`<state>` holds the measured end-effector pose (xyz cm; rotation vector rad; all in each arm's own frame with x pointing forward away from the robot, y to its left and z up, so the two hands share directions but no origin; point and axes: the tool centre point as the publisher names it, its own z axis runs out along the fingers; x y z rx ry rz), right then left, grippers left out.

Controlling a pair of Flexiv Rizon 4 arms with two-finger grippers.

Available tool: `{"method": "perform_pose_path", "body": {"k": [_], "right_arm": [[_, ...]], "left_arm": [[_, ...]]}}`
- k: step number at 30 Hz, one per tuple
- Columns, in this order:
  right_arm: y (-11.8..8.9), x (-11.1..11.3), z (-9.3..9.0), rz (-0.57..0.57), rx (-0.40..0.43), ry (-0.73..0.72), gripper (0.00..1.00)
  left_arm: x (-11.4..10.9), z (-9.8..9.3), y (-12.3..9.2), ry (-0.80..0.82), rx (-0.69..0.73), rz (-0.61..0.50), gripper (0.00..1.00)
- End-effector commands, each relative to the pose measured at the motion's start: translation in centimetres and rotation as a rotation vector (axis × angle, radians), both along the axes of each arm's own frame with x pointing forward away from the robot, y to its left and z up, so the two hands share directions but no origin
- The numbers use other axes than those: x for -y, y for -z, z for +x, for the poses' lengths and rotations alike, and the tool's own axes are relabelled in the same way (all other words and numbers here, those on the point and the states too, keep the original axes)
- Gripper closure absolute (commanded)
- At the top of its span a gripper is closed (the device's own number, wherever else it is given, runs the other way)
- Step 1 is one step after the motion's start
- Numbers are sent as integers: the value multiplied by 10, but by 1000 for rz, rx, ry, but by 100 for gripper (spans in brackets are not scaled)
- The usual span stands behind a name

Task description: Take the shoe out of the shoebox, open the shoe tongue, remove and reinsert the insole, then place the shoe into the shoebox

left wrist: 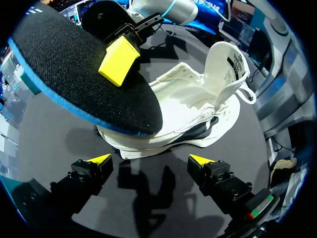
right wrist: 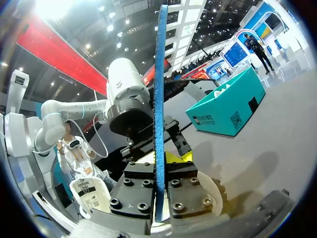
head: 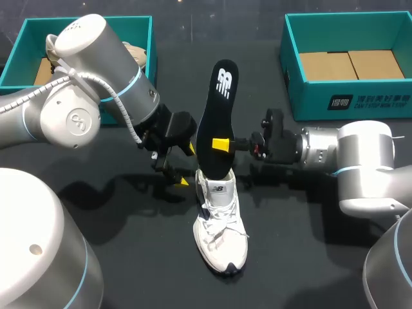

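A white shoe [head: 219,222] lies on the black table, toe toward the front edge; its tongue [left wrist: 225,62] stands pulled up. A black insole [head: 215,116] with a blue edge stands upright, its lower end just above the shoe's opening. My right gripper [head: 222,145] is shut on the insole's middle, one yellow tip showing on its face. In the right wrist view the insole [right wrist: 159,99] runs edge-on between the shut fingers [right wrist: 185,193]. My left gripper [head: 185,166] is open just left of the shoe and holds nothing. From its wrist, the shoe [left wrist: 198,114] and insole [left wrist: 84,74] lie ahead of its gripper [left wrist: 151,159].
An open teal shoebox [head: 291,61] with a cardboard floor stands at the back right. A second teal box [head: 26,35] stands at the back left, partly hidden by my left arm, with something pale inside.
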<state>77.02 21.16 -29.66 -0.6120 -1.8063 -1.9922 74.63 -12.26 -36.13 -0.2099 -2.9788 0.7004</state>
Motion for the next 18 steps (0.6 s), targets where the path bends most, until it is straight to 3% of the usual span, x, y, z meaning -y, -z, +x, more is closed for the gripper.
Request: {"method": "perform_pose_path", "body": {"k": [1, 18], "right_arm": [[5, -2, -4, 1, -4, -12, 100], [19, -3, -17, -12, -48, -63, 100]], "left_arm": [[1, 0, 1, 1, 0, 1, 0], [1, 0, 1, 1, 0, 1, 0]]}}
